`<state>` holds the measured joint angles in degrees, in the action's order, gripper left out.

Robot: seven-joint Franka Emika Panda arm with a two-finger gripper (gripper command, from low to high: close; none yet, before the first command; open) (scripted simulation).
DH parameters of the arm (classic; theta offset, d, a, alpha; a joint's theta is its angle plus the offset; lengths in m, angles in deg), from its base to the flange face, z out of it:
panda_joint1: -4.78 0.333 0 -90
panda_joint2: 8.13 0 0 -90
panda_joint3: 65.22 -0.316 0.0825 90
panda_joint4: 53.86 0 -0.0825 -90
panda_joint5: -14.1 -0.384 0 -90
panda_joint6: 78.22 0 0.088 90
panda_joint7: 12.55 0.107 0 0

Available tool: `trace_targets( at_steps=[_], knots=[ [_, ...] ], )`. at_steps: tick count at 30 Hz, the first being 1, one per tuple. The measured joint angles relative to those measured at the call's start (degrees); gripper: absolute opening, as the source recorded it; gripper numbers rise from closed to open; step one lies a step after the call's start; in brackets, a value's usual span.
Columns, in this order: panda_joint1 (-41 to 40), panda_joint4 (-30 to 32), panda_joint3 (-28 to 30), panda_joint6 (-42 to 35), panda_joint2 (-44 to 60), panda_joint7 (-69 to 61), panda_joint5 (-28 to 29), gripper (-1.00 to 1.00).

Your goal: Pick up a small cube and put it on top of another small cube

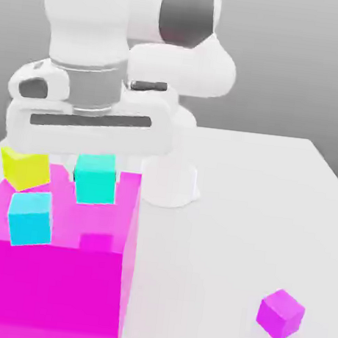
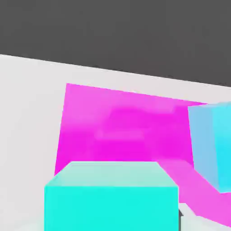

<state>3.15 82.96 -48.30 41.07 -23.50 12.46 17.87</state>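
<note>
The white robot arm hangs over the exterior view's left part of the plain white table [image 1: 272, 198]; its gripper [image 1: 96, 165] points downward, just under the broad white hand; the small plain turquoise cube [image 1: 95, 178] sits directly below the hand, between the jaws, and the jaws are closed on it; the fingers themselves are mostly hidden behind the cube and the hand. In the hand view the turquoise cube [image 2: 111, 198] is very near the camera, with its top face and one side face visible, which agrees with a cube that is gripped.

Below and around it stands the big glossy magenta block [image 1: 56, 277]; whether the turquoise cube touches the top of this block or is a little above it, I cannot tell. On the magenta block, nearer to the exterior camera, lies a small sky-cyan cube [image 1: 30, 217]; it is near the turquoise cube but apart from it. A small yellow cube [image 1: 25, 168] shows at the block's far corner on the exterior view's left, just beside the gripper. A small magenta-purple cube [image 1: 281, 314] rests alone on the table, well apart, at the exterior view's right.
</note>
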Motion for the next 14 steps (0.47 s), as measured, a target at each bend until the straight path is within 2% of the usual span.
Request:
trace_targets(
  at_steps=[5, 7, 10, 11, 14],
  knots=[
    [-6.4, -0.3, 3.6, -5.1, -7.0, -0.3, 3.8, -1.0],
    [-7.8, 1.9, 4.2, -3.4, -8.3, 0.1, 5.0, -1.0],
    [-8.3, 6.3, 5.1, 3.1, -6.4, -0.2, 5.3, -1.0],
    [-8.4, 7.2, 5.2, 4.5, -5.8, -0.2, 5.3, 1.0],
    [-8.4, 7.2, 5.2, 4.5, -5.8, -0.2, 5.3, 1.0]
  ],
)
